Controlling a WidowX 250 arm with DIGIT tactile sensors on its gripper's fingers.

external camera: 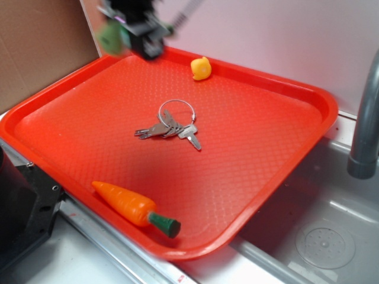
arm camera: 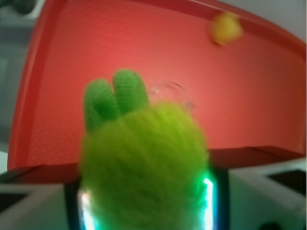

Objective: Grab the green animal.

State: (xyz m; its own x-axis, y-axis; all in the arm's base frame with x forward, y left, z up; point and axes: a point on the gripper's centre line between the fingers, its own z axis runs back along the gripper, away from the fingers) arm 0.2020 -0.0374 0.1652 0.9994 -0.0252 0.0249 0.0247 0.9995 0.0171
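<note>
The green animal (arm camera: 144,158) fills the wrist view: a fuzzy yellow-green body with two knitted green limbs sticking up, pressed between the two jaws. My gripper (arm camera: 146,201) is shut on it. In the exterior view the gripper (external camera: 133,26) hangs above the far left corner of the tray, blurred, with the green animal (external camera: 109,36) showing at its left side, lifted off the tray.
The red tray (external camera: 308,100) holds a yellow rubber duck (external camera: 201,68) at the back, a ring of keys (external camera: 172,125) in the middle and an orange toy carrot (external camera: 133,207) near the front edge. A grey sink (external camera: 320,236) and faucet post (external camera: 366,118) lie to the right.
</note>
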